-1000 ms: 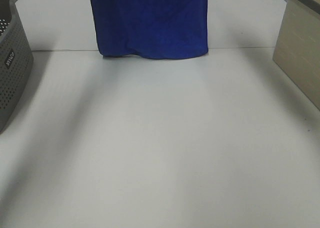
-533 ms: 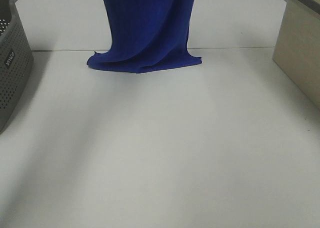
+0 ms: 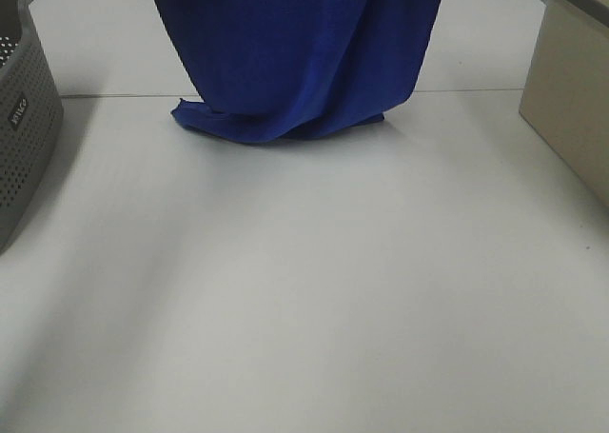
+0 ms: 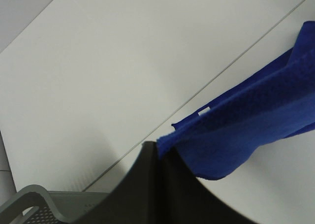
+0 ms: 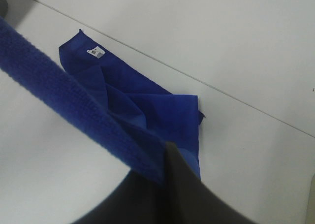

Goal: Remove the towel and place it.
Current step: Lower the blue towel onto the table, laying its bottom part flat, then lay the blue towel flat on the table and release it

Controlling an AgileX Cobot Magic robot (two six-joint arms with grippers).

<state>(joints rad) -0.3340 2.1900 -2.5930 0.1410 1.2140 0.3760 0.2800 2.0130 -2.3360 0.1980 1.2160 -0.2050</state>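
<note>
- At the far middle of the white table (image 3: 304,290), exterior high view: royal-blue towel (image 3: 295,52), hanging down from above the frame's top edge.
- Towel, lower part: bunched in folds and resting on the table, lying just on the near side of a thin seam (image 3: 105,95) in the tabletop.
- Towel, small white tag (image 5: 95,51): near a corner of the part lying flat on the table, seen in the right wrist view.
- Left gripper (image 4: 158,150): jaws pressed together, pinching a corner of the towel; the cloth stretches away from it.
- Right gripper (image 5: 166,152): jaws pressed together on the towel's thick stitched edge, which runs taut away from it.
- Grey perforated basket (image 3: 24,138): at the left edge, well apart from the towel.
- Beige box (image 3: 571,100): at the right edge, well apart from the towel.
</note>
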